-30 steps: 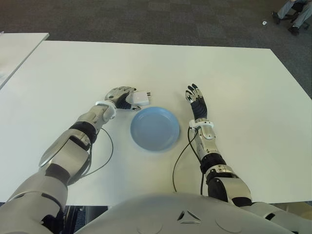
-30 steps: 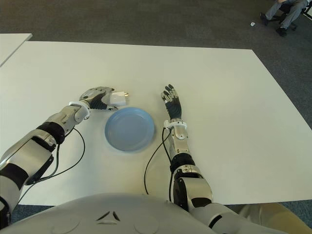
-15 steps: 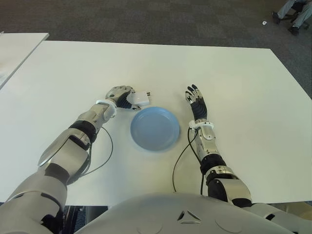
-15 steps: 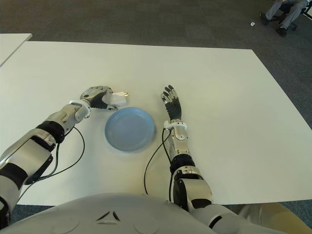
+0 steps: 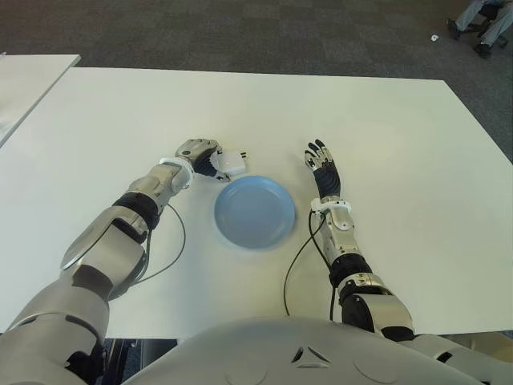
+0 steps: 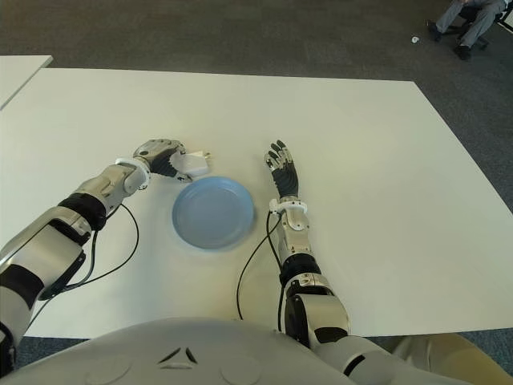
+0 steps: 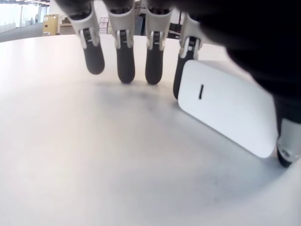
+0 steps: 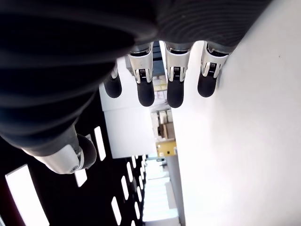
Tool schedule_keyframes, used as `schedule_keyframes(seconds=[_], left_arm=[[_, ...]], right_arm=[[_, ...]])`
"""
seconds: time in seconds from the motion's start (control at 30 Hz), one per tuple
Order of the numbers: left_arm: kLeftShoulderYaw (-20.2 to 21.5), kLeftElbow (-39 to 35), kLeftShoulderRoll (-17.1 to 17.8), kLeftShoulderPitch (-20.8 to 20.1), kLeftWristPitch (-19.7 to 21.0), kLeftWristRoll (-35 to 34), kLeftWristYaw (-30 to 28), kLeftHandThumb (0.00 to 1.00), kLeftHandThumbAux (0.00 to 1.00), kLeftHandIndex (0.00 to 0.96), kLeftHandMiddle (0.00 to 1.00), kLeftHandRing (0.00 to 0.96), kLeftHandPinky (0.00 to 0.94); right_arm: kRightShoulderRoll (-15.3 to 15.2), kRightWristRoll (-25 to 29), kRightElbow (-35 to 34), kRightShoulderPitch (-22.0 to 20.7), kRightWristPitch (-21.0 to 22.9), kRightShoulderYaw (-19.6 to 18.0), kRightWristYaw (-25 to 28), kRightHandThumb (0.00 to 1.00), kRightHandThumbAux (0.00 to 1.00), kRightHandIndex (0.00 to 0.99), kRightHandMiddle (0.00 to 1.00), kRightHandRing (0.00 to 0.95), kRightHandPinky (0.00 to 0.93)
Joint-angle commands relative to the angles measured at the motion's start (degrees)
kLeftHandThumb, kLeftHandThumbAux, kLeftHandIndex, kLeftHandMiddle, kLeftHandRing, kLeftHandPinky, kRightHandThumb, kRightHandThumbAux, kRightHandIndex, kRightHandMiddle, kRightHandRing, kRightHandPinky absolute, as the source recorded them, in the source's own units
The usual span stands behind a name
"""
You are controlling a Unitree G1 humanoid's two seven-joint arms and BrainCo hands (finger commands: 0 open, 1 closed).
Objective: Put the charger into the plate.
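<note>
The white charger [image 5: 233, 161] is a flat rounded block with its prongs pointing right. My left hand [image 5: 200, 155] is closing around it just beyond the far left rim of the light blue plate [image 5: 234, 231]. In the left wrist view the charger [image 7: 225, 109] sits between a fingertip [image 7: 179, 87] and the thumb, close over the white table [image 7: 94, 160]. The plate holds nothing. My right hand [image 5: 322, 166] shows to the right of the plate, fingers spread and holding nothing.
A black cable [image 5: 295, 258] runs along the table near the plate's right side, and another [image 5: 171, 257] loops by my left forearm. A second white table [image 5: 28, 84] stands at far left. A person's legs [image 5: 483, 18] show beyond the far right corner.
My left hand has closed its fingers further around the charger. The right hand and plate have not moved.
</note>
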Motion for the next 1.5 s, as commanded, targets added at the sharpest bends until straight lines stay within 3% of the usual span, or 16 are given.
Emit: schedule_keyframes(seconds=[0.03, 0.5, 0.83, 1.07, 1.5], left_arm=[[-3.7, 0.9, -0.6, 4.7, -0.2, 3.5, -5.2, 0.719, 0.697, 0.443, 0.804, 0.81, 0.808], [-2.2, -2.7, -0.8, 6.3, 4.7, 2.6, -3.7, 0.728, 0.696, 0.444, 0.807, 0.811, 0.826], [1.8, -6.6, -0.8, 7.7, 7.4, -0.4, -4.3, 0.728, 0.695, 0.445, 0.813, 0.817, 0.823], [5.4, -13.0, -0.7, 10.0, 11.0, -2.7, -5.6, 0.729, 0.695, 0.445, 0.818, 0.821, 0.835], [15.2, -35.8, -1.4, 15.7, 24.9, -7.3, -10.0, 0.735, 0.694, 0.444, 0.828, 0.827, 0.846]], right_arm=[[0.2, 0.0, -0.2, 0.6, 0.8, 0.2, -0.3, 0.0, 0.562, 0.054, 0.134, 0.11, 0.104], [0.2, 0.0, -0.5, 0.8, 0.6, 0.2, -0.5, 0.0, 0.558, 0.055, 0.136, 0.112, 0.106], [0.2, -0.1, -0.7, 0.9, 0.7, 0.3, -0.6, 0.0, 0.553, 0.053, 0.136, 0.112, 0.104], [0.2, -0.1, -0.7, 1.0, 0.8, 0.3, -0.7, 0.0, 0.552, 0.053, 0.138, 0.114, 0.105], [-0.2, 0.1, -0.5, 1.1, 0.9, 0.2, -0.3, 0.0, 0.555, 0.053, 0.139, 0.115, 0.106]])
